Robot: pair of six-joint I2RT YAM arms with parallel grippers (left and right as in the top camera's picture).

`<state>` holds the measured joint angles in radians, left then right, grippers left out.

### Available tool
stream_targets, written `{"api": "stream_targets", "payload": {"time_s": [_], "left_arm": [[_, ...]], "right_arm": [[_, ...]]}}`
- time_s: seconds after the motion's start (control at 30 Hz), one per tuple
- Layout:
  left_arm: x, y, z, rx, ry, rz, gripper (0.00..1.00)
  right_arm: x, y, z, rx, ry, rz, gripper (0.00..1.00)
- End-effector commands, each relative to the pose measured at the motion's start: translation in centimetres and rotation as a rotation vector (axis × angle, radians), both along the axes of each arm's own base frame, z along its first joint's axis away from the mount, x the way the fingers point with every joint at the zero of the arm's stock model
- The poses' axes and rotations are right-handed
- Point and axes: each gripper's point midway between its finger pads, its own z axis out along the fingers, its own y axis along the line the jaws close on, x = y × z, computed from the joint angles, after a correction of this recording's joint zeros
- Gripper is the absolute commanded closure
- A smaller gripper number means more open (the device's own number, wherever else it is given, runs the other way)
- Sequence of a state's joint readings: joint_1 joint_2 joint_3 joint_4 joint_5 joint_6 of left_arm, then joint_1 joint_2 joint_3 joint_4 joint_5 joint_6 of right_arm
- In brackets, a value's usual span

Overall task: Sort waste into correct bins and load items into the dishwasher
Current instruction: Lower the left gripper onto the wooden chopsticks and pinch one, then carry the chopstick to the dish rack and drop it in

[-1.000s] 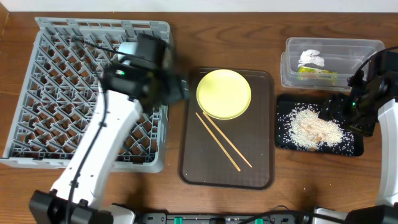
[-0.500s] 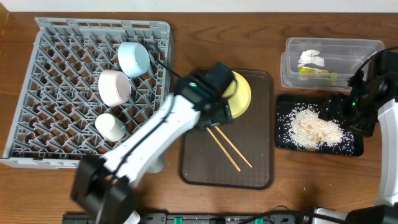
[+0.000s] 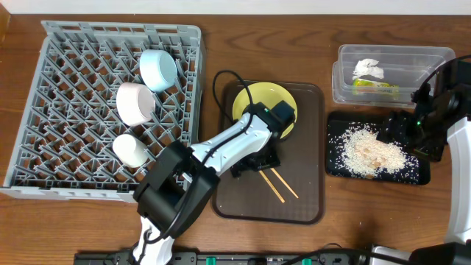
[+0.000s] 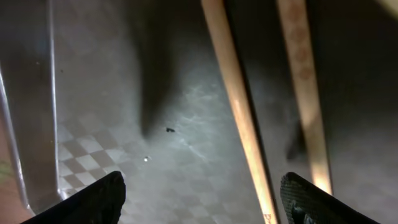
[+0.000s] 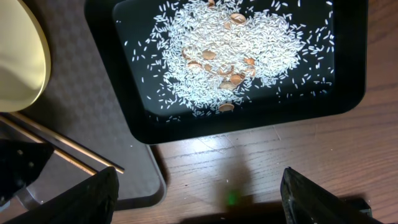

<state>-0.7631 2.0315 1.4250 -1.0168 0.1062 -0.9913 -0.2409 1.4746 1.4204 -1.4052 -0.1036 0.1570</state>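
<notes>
My left gripper is open, low over the brown tray, with the wooden chopsticks under it. In the left wrist view my fingers straddle one chopstick; the other lies by the right finger. The yellow plate sits at the tray's far end, partly hidden by my arm. The light blue bowl, pink-white bowl and white cup rest in the grey dish rack. My right gripper is open and empty over the wood, beside the black tray of rice scraps.
The clear tub at the back right holds the white tissue and the green-and-yellow wrapper. The brown tray lies between the rack and the black tray. A black cable loops over the plate's left side.
My left arm swung from the dish rack to the brown tray and came down over the chopsticks. The bowls and cup now show in the rack. The right arm has not moved.
</notes>
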Motion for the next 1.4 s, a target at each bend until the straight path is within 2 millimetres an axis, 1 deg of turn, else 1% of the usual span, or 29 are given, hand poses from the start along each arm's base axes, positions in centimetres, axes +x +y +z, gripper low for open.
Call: {"api": "stream_targets", "payload": {"time_s": [0.0,0.1,0.17,0.3,0.33,0.4,0.5,0.53,0.8,1.0,1.07,1.1,1.33,1.37], "left_arm": [[-0.2,-0.1,-0.9,-0.019,0.003,-0.034,0.19],[-0.5,-1.0,-1.8,-0.084,0.012,-0.075,0.19],[-0.7,-1.3,-2.3,-0.106,0.013,-0.082,0.19],[-1.1,-0.9,-3.2,-0.106,0.018,-0.081,0.19],[-1.3,-0.8,-3.4,-0.106,0.023,-0.080,0.21],[-1.6,-0.5,-3.7,-0.100,0.032,-0.079,0.33],[-1.8,-0.3,-3.8,-0.095,0.038,-0.079,0.43],[-1.8,-0.3,-3.8,-0.095,0.038,-0.079,0.48],[-1.8,-0.3,-3.8,-0.095,0.039,-0.077,0.70],[-1.7,-0.2,-3.8,-0.094,0.038,-0.074,0.80],[-1.6,0.0,-3.8,-0.094,0.038,-0.068,0.81],[-1.4,0.1,-3.8,-0.095,0.038,-0.063,0.85],[-0.2,1.3,-3.7,-0.098,0.035,-0.021,0.92],[-0.1,1.5,-3.6,-0.100,0.033,-0.018,0.92]], "right_arm": [[0.3,-0.3,0.4,-0.003,-0.012,-0.016,0.19],[0.3,-0.3,0.4,-0.003,-0.012,-0.016,0.19],[0.3,-0.3,0.4,-0.003,-0.012,-0.016,0.19],[0.2,-0.3,0.4,-0.003,-0.011,-0.016,0.19],[0.2,-0.3,0.4,-0.003,-0.011,-0.016,0.19],[0.2,-0.3,0.4,-0.003,-0.011,-0.016,0.19],[0.3,-0.3,0.4,-0.003,-0.011,-0.016,0.19],[0.3,-0.3,0.4,-0.003,-0.011,-0.017,0.19],[0.2,-0.3,0.4,-0.003,-0.010,-0.017,0.19],[0.2,-0.3,0.4,-0.003,-0.010,-0.017,0.19],[0.2,-0.3,0.4,-0.003,-0.010,-0.017,0.19],[0.2,-0.3,0.4,-0.002,-0.010,-0.017,0.19],[0.2,-0.2,0.4,0.001,-0.011,-0.016,0.19],[0.2,-0.2,0.4,0.001,-0.011,-0.016,0.19]]}}
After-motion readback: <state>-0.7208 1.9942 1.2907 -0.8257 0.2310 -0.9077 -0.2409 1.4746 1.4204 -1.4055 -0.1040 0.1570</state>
